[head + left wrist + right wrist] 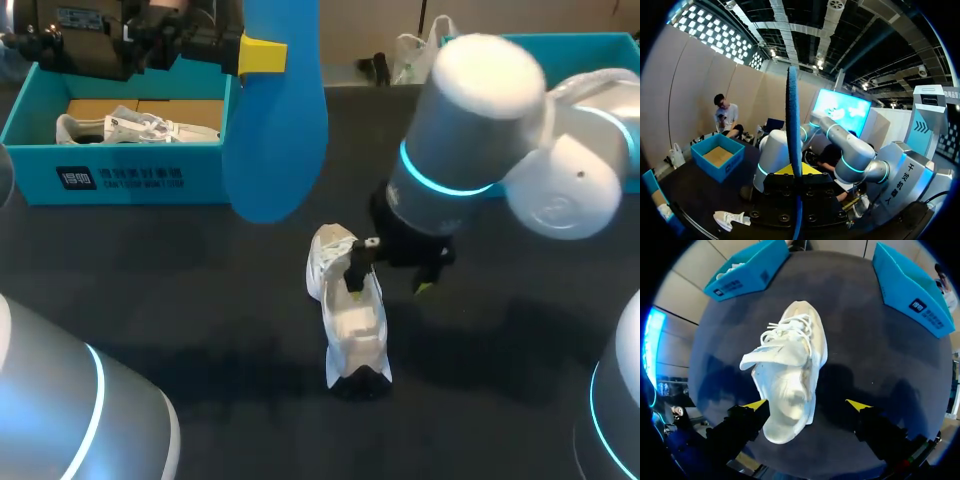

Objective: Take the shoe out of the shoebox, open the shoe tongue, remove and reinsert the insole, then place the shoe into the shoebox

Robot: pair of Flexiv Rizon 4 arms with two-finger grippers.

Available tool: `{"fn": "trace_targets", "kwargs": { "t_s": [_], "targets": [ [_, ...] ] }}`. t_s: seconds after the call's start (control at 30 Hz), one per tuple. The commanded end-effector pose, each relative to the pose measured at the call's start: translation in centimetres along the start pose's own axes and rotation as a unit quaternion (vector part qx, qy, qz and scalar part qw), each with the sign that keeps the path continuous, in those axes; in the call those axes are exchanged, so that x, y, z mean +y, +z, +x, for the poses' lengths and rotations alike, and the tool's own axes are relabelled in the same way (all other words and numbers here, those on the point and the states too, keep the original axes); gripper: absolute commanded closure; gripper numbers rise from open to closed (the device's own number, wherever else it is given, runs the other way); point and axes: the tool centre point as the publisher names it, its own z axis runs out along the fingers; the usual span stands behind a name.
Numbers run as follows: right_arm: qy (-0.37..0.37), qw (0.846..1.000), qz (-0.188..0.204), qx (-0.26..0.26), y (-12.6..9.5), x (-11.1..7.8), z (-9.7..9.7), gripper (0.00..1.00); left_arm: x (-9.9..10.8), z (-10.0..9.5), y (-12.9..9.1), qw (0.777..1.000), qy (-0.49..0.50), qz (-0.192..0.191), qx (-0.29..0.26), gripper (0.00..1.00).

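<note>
Left claw (794, 172) clenched on the blue insole (275, 110), which is held up above the counter (200, 300) near the far-left corner. From the left wrist the insole shows edge-on, standing up between the fingers; one yellow fingertip (262, 55) presses its side. Just beside it, the left box (120, 175) sits at the far-left corner with a second shoe (130, 128) inside.

Right claw (807, 406) is released, fingers spread wide and low over the white shoe (790, 375). One fingertip (756, 405) is just beside the shoe's open end; the other fingertip (857, 405) is apart from it, over bare counter. The shoe rests sole down mid-counter, out of both boxes, with the laces at the end away from the claw and the tongue lifted. I cannot tell if the near finger touches the shoe. The right box (600, 50) is at the far-right corner, behind the right arm.
</note>
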Motion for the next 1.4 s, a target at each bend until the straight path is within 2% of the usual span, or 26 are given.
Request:
{"fn": "trace_targets", "kwargs": {
  "t_s": [0.03,0.2,0.27,0.43,0.47,0.5,0.63,1.03,1.07,1.1,1.13,1.27,1.4],
  "targets": [
    [0.000,1.000,-0.008,0.017,-1.1,-0.8,-1.3,0.00,-0.1,-0.1,0.2,1.000,0.000,-0.001,0.000,1.00],
    [0.000,1.000,-0.008,0.017,-1.1,-0.8,-1.3,0.00,-0.1,-0.1,0.2,1.000,0.000,-0.001,0.000,1.00],
    [0.011,0.999,-0.028,0.041,-2.2,-0.4,-1.8,0.00,-0.1,-0.1,0.2,1.000,0.000,-0.001,0.000,1.00],
    [0.019,0.998,-0.008,0.064,-5.6,0.1,-4.1,0.00,-0.1,-0.1,0.2,1.000,0.000,-0.001,0.000,1.00],
    [0.018,0.996,-0.025,0.089,-7.3,0.3,-4.6,0.00,-0.1,-0.1,0.2,1.000,0.000,-0.001,0.000,1.00],
    [0.017,0.996,-0.031,0.084,-8.1,0.3,-5.0,0.00,-0.1,-0.1,0.2,1.000,0.000,-0.001,0.000,1.00],
    [0.042,0.977,-0.088,0.188,-10.9,0.8,-5.9,0.00,-0.1,-0.1,0.2,1.000,0.000,-0.001,0.000,1.00],
    [0.042,0.977,-0.088,0.188,-10.9,0.8,-5.9,0.00,-0.1,-0.1,0.2,1.000,0.000,-0.001,0.000,1.00],
    [0.032,0.974,-0.076,0.210,-11.0,1.4,-5.5,0.00,-0.1,-0.1,0.2,1.000,0.000,-0.001,0.000,1.00],
    [0.028,0.974,-0.082,0.210,-11.2,1.9,-5.4,0.00,-0.1,-0.1,0.2,1.000,0.000,-0.001,0.000,1.00],
    [0.035,0.967,-0.091,0.234,-11.6,2.3,-5.2,0.00,-0.1,-0.1,0.2,1.000,0.000,-0.001,0.000,1.00],
    [0.028,0.955,-0.102,0.276,-12.7,3.4,-4.0,0.00,-0.1,-0.1,0.2,1.000,0.000,-0.001,0.000,1.00],
    [0.021,0.946,-0.085,0.311,-13.0,4.3,-2.3,0.00,-0.1,-0.1,0.2,1.000,0.000,-0.001,0.000,1.00]
  ]
}}
